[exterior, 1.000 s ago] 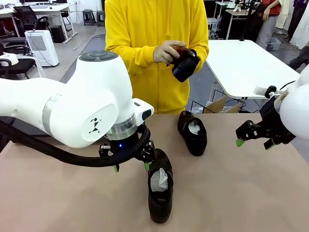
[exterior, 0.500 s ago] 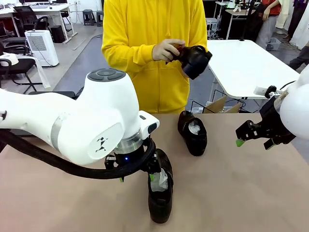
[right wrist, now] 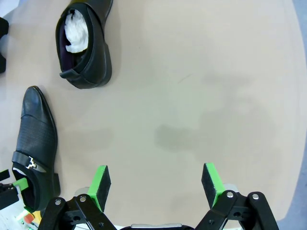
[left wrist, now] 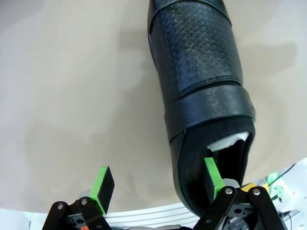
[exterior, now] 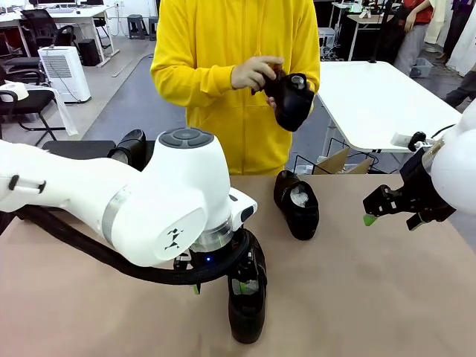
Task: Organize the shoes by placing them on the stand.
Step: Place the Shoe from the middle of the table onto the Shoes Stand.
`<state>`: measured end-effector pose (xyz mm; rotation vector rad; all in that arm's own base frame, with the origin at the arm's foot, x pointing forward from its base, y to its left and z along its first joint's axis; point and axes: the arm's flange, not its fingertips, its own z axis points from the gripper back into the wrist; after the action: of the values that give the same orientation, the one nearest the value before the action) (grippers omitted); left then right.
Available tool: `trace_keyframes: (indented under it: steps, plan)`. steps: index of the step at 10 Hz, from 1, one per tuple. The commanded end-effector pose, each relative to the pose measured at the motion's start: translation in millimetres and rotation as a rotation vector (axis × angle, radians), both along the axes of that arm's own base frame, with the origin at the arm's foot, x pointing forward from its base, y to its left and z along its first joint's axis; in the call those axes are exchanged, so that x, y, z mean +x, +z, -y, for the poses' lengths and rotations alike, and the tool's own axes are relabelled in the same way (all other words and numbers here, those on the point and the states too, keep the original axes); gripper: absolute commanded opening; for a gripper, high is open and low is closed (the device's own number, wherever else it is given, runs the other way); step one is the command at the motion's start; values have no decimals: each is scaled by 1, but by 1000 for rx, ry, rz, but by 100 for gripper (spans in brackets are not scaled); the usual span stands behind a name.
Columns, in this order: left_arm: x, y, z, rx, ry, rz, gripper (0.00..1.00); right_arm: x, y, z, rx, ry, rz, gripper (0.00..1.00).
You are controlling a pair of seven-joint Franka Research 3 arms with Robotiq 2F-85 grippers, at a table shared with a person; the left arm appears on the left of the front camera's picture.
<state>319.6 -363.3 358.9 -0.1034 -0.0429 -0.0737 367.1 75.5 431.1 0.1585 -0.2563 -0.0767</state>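
Left hand (left wrist: 157,183) stands apart, not clamped. Left wrist view: one green pad (left wrist: 212,176) sits at the heel opening of the near shoe (left wrist: 201,76), next to the white paper (left wrist: 229,140) stuffed inside. The other pad is out over bare desk (left wrist: 72,96), and the shoe's side wall lies between the two. Front view shows that contact below the arm's big white joint (exterior: 175,204); from there the shoe's toe points toward the camera.

Right hand (right wrist: 156,184) is apart too, with nothing between its pads, over bare desk well apart from the second shoe (right wrist: 86,43). Right wrist view adds a metal buckle (right wrist: 29,164) on the near shoe's strap.

Front view: person (exterior: 223,44) at the far side holds a third shoe (exterior: 290,100) clear of the desk. Behind the left arm is a glossy dark shape (exterior: 130,149) on the low black stand (exterior: 74,149), possibly a fourth shoe but mostly blocked.
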Motion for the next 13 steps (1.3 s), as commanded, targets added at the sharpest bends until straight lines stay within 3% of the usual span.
trace_keyframes:
  steps: [1,2,3,7,13]
  plan:
    - [11,-6,14,43,52,21,95,0,1,2,-2,-3,1,100]
    - [14,-10,17,69,66,11,87,0,1,2,-2,-3,1,100]
    - [16,-15,20,63,54,-18,72,0,1,2,-2,-3,1,100]
    - [22,-18,21,79,71,-30,0,0,1,2,-2,-3,1,100]
    - [24,-17,24,79,10,-100,0,0,1,2,-2,-3,1,100]
